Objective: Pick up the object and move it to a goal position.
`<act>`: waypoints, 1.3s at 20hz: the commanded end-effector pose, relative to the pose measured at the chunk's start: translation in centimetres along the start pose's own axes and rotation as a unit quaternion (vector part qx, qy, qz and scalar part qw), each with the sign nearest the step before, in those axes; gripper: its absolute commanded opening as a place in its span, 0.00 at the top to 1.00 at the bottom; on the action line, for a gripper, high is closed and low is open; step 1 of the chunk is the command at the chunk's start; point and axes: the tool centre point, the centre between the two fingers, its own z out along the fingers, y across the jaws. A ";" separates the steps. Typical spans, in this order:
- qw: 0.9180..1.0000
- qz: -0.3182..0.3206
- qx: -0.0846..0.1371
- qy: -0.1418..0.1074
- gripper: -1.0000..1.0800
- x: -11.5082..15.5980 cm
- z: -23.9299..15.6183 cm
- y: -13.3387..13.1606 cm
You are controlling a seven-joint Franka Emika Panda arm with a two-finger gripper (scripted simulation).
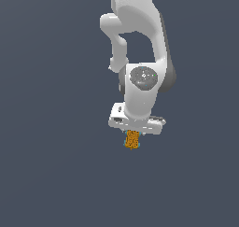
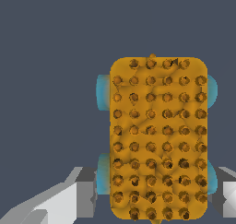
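Note:
The object, a small oblong orange block (image 1: 132,139) with a speckled grid texture and teal edges, sits directly under the white gripper (image 1: 133,136) in the exterior view. The hand's body hides the fingers there. In the wrist view the block (image 2: 159,140) fills the middle of the picture. One finger (image 2: 85,193) lies flush against its teal edge on one side. The other finger (image 2: 229,197) is close against the opposite side. The jaws are closed on the block's narrow width.
A plain dark grey surface (image 1: 51,174) lies all around, with no other objects or edges in view. The white arm (image 1: 140,44) rises above the gripper.

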 end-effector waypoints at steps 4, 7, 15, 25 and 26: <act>1.000 0.000 0.000 0.001 1.00 -1.5 -6.5 -1.0; 1.000 0.000 0.000 0.001 1.00 -2.2 -9.9 -1.6; 1.000 0.000 0.000 0.001 1.00 -3.7 -17.5 -2.9; 1.000 0.000 0.000 0.001 1.00 -4.4 -21.7 -3.7; 1.000 0.000 0.000 0.001 1.00 -4.4 -21.8 -3.7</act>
